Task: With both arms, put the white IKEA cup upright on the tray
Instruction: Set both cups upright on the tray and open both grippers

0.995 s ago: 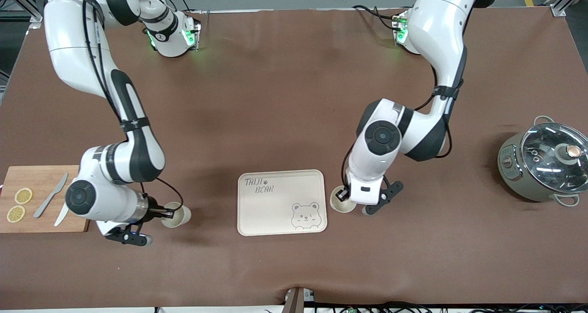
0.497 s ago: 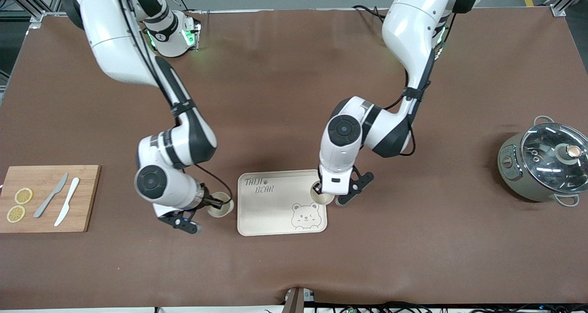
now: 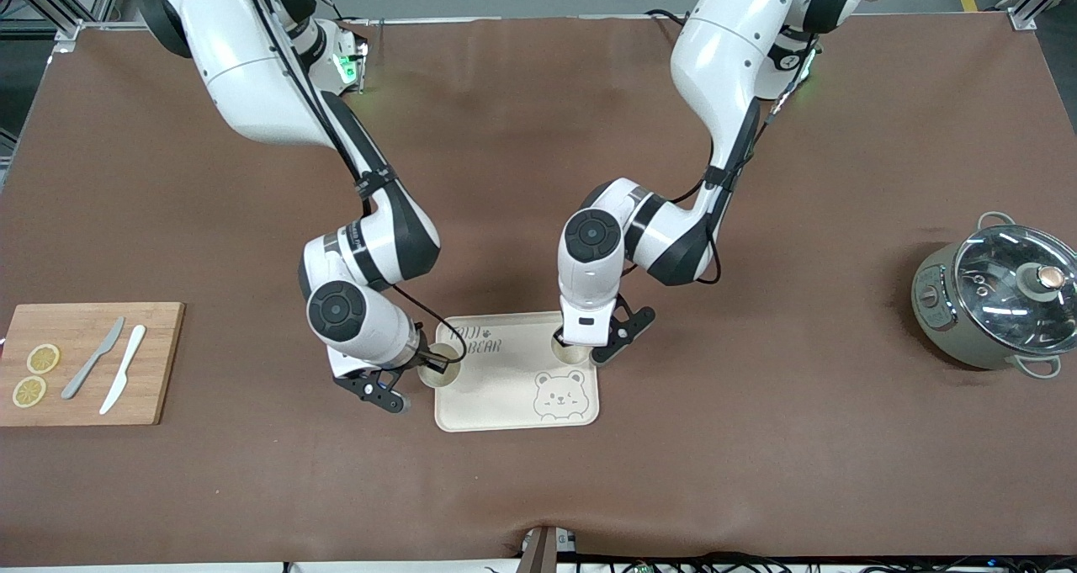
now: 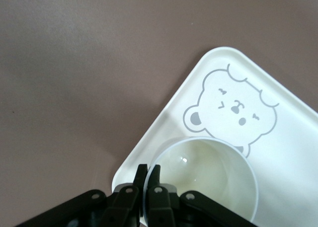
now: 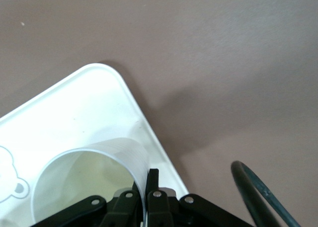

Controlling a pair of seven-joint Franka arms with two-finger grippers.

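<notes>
The cream tray [image 3: 505, 388] with "TAIJI BEAR" lettering and a bear face lies near the table's front middle. My right gripper [image 3: 429, 361] is shut on the rim of a white cup [image 3: 442, 371], held upright over the tray's end toward the right arm. My left gripper [image 3: 562, 342] is shut on the rim of a second white cup [image 3: 574, 354], upright over the tray's end toward the left arm. The left wrist view shows its gripper [image 4: 149, 175] pinching the cup wall [image 4: 208, 177] beside the bear on the tray [image 4: 293, 157]. The right wrist view shows its gripper [image 5: 147, 180] on the cup [image 5: 89, 177] near a tray corner [image 5: 74, 108].
A wooden cutting board [image 3: 160, 363] with two lemon slices [image 3: 35, 374] and two knives [image 3: 109, 368] lies at the right arm's end. A grey pot with a glass lid [image 3: 997, 295] stands at the left arm's end.
Both arms have carried their cups inward from the bare table beside the tray to over the tray's two ends. Both grippers stay shut on the rims.
</notes>
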